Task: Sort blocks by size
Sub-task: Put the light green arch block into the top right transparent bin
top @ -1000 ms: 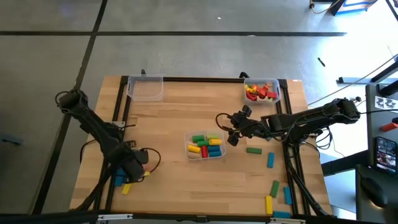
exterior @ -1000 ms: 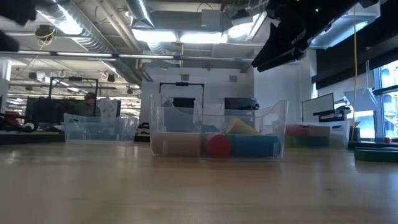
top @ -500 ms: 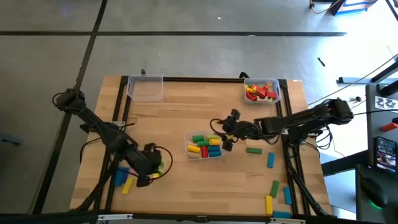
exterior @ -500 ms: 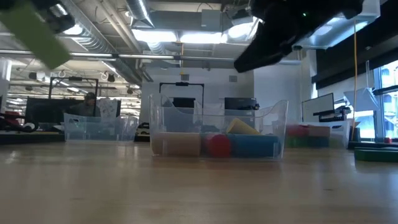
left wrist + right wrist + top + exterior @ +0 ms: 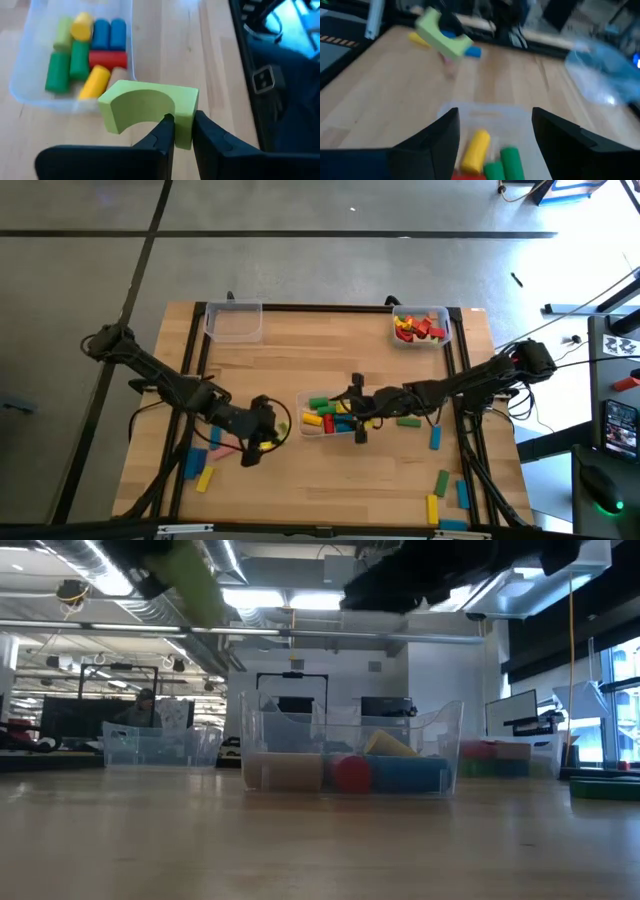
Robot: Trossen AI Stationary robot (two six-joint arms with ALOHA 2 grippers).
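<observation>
My left gripper [image 5: 179,131] pinches a light-green arch block [image 5: 147,111] aloft, left of the middle bin [image 5: 303,429]. My right gripper [image 5: 357,418] hangs over that bin, fingers spread and empty.

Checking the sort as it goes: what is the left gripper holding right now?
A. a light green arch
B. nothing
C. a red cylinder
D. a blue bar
A: the left wrist view shows the left gripper with its fingers pinching one leg of a light green arch.
</observation>
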